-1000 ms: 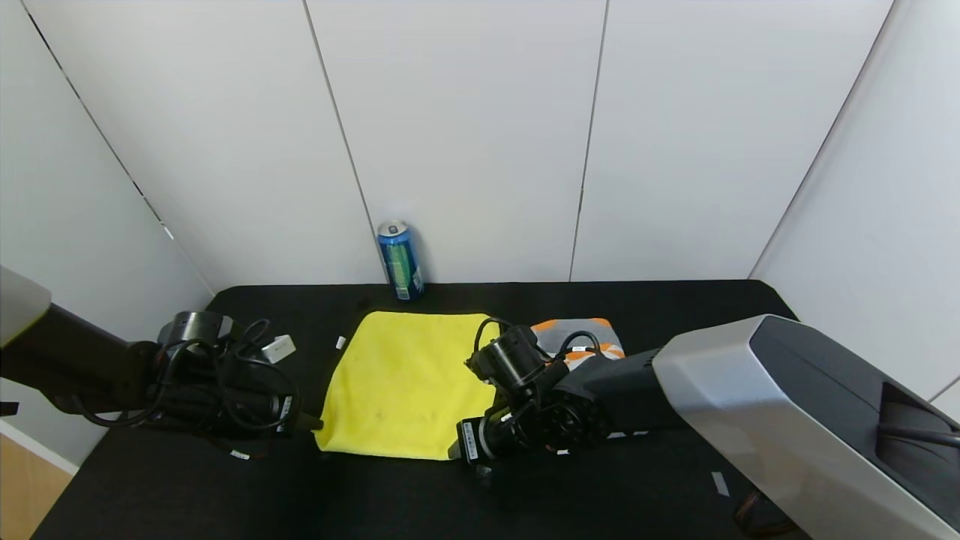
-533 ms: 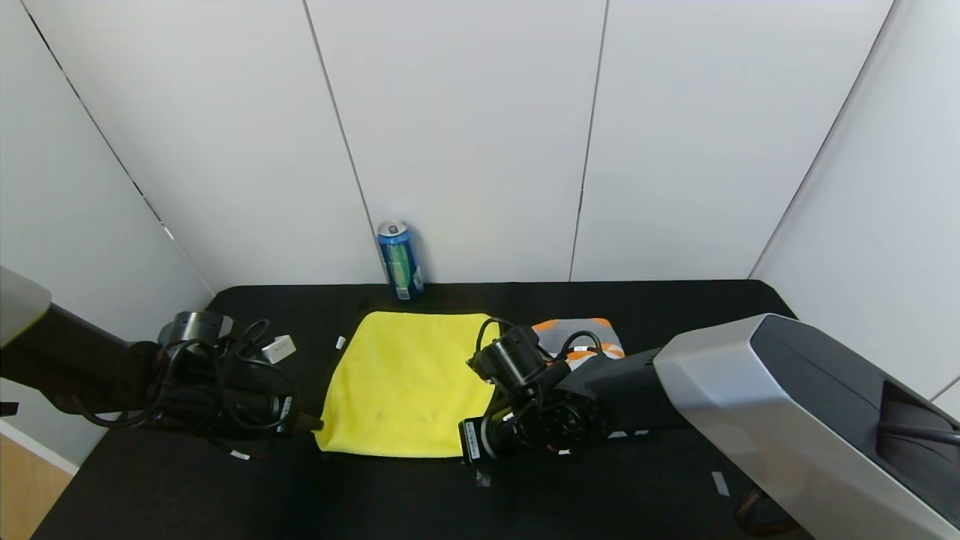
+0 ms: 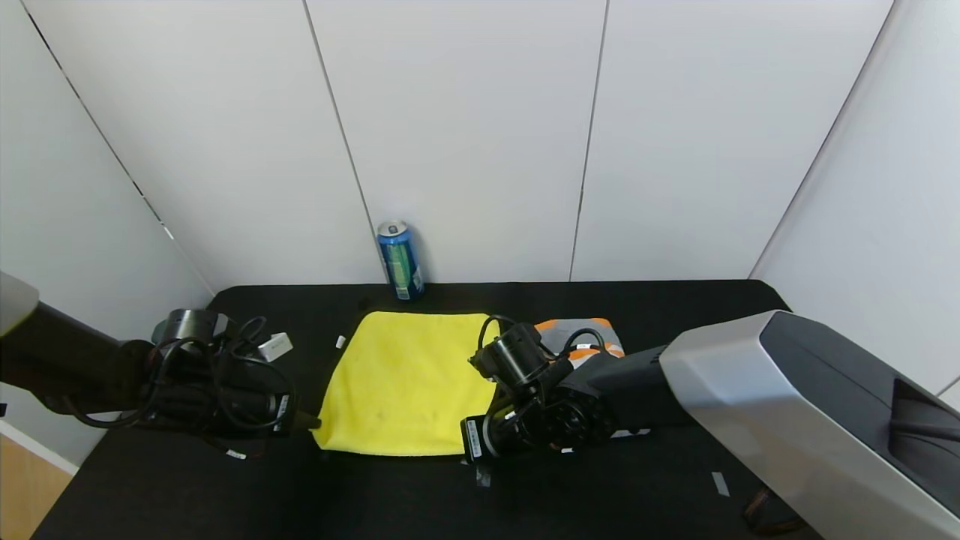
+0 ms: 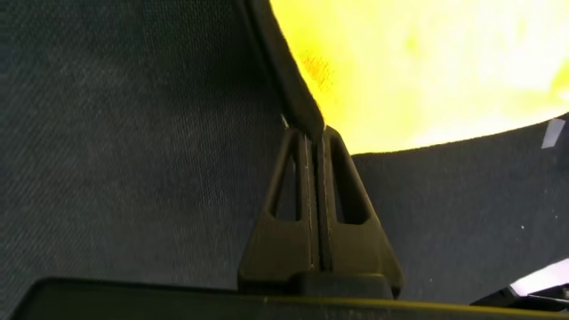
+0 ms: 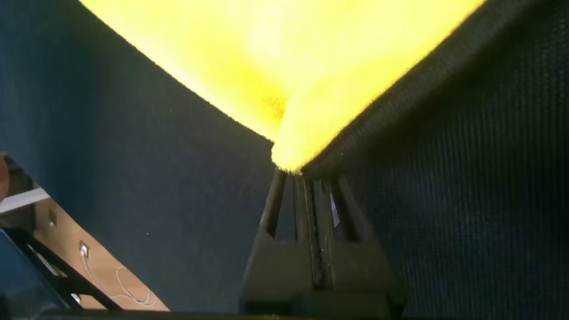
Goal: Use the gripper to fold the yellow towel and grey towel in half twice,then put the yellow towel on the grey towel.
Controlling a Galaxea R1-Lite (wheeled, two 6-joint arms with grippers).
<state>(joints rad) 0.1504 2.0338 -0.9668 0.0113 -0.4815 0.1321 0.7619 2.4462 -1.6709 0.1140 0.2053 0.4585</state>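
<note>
Head view: black table (image 3: pixel 645 300), white walls (image 3: pixel 465 127); both grippers (image 3: pixel 311 424) (image 3: pixel 466 450) pinch the yellow towel (image 3: pixel 405 382).

Both arms are black, with looping black cables and round black wrist cylinders; the right arm's upper link wears a smooth silver-grey shell with a dark inset panel. White barcode labels sit on each wrist housing. The left gripper (image 4: pixel 311 142) and right gripper (image 5: pixel 307 182) have black, triangular, cut-out fingers.
</note>
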